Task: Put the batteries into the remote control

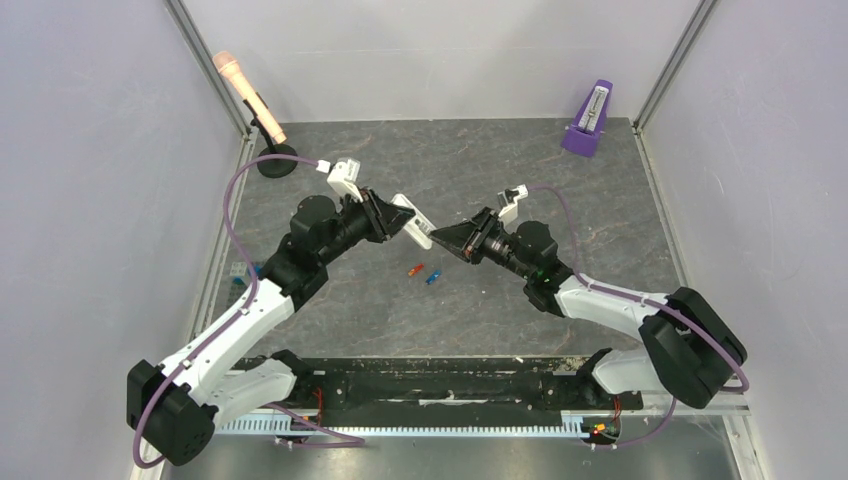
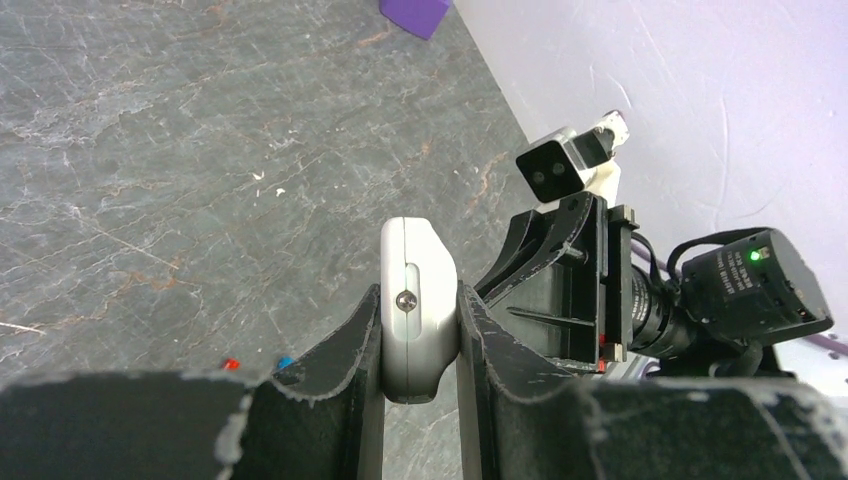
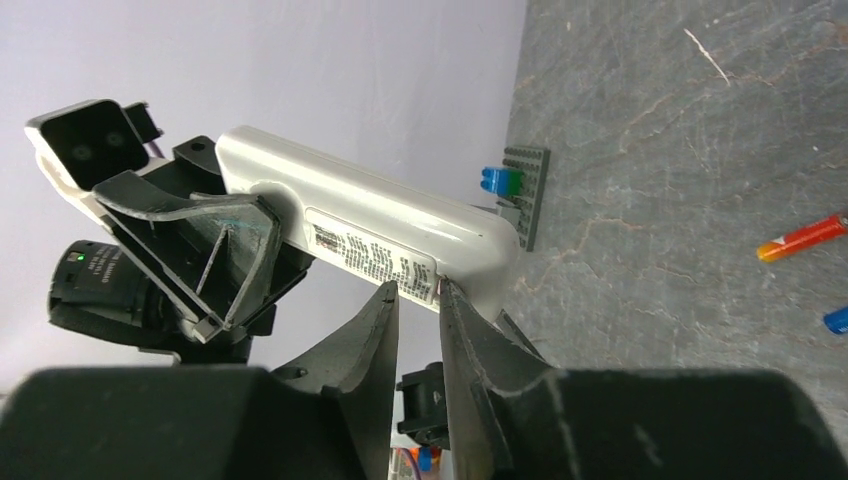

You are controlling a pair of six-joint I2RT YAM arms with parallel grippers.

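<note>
My left gripper [image 1: 400, 222] is shut on the white remote control [image 1: 414, 221] and holds it above the table; in the left wrist view the remote [image 2: 418, 300] sits edge-on between both fingers. My right gripper [image 1: 443, 238] meets the remote's free end. In the right wrist view its jaws [image 3: 416, 292] are almost shut, tips against the labelled back of the remote [image 3: 370, 215], nothing visible between them. The red-orange battery [image 1: 414, 269] and the blue battery [image 1: 433, 277] lie on the table below, also seen in the right wrist view as red-orange [image 3: 800, 238] and blue [image 3: 836, 320].
A microphone on a stand [image 1: 248, 95] is at the back left and a purple metronome [image 1: 590, 120] at the back right. A small grey brick plate with blue and green bricks [image 1: 238, 272] lies at the left edge. White walls enclose the table.
</note>
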